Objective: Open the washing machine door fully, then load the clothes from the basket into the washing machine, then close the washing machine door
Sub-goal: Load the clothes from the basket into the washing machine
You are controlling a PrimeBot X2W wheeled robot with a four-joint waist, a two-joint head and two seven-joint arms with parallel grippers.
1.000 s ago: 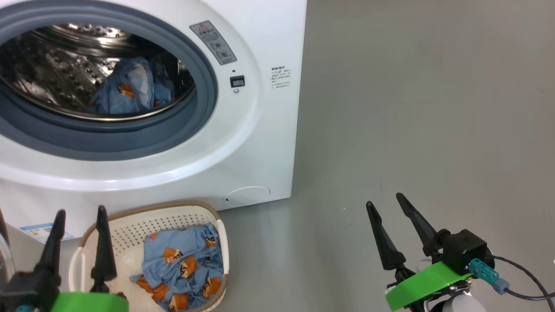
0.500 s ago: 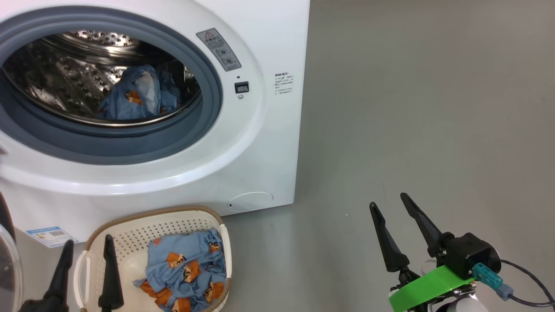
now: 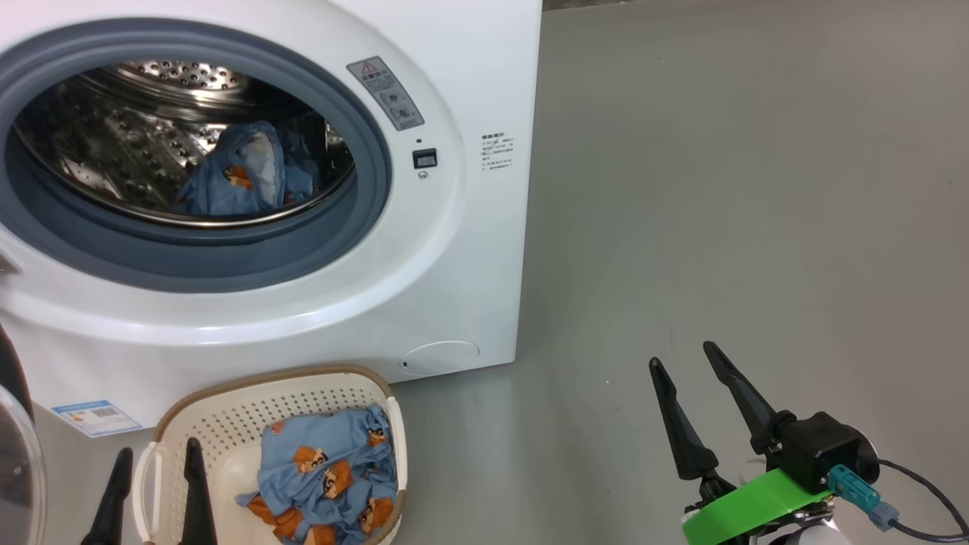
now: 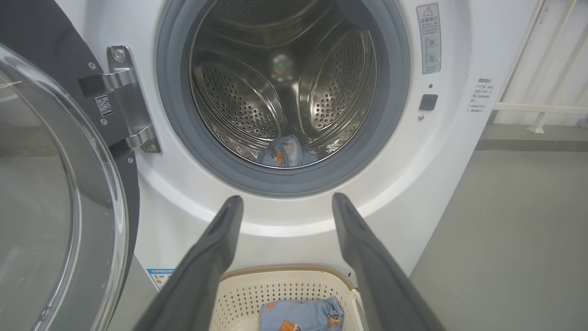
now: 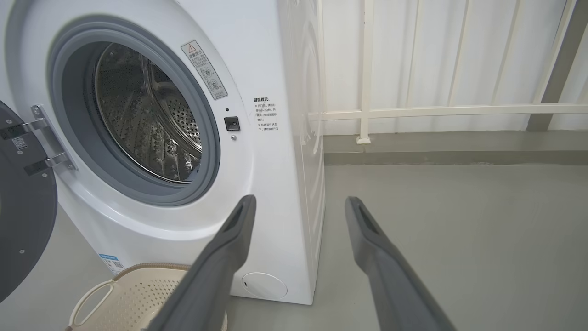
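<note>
Both stand open and empty; left gripper (image 3: 157, 454), the nearer, hovers at the basket's (image 3: 280, 375) left rim, clothes (image 3: 325, 469) heaped in its right half; right gripper (image 3: 683, 356) well right of the basket.

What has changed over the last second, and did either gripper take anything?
The head camera shifted slightly. Beyond that, the left gripper drew back toward that view's bottom edge; it is open and empty. Nothing was taken or released. Unchanged: right gripper open and empty, one garment in the drum, the clothes in the basket, washing machine door open.
</note>
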